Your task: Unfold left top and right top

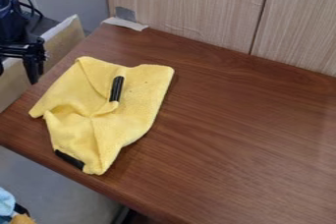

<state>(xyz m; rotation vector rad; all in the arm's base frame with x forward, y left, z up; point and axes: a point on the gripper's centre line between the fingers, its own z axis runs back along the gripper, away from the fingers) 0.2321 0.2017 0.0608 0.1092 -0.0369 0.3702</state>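
The yellow cloth (pixel 141 95) lies near the black gripper (pixel 16 76), which hangs at upper left, released, fingers apart. Rumpled on the left of the brown table (pixel 249 134), it runs lengthwise from upper right to lower left, its narrowed end pointing toward the table's near edge.

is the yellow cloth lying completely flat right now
No, the yellow cloth has raised folds and creases running across its middle.

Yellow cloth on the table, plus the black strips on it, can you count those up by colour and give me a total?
Yellow cloth: 1
Black strips: 2
Total: 3
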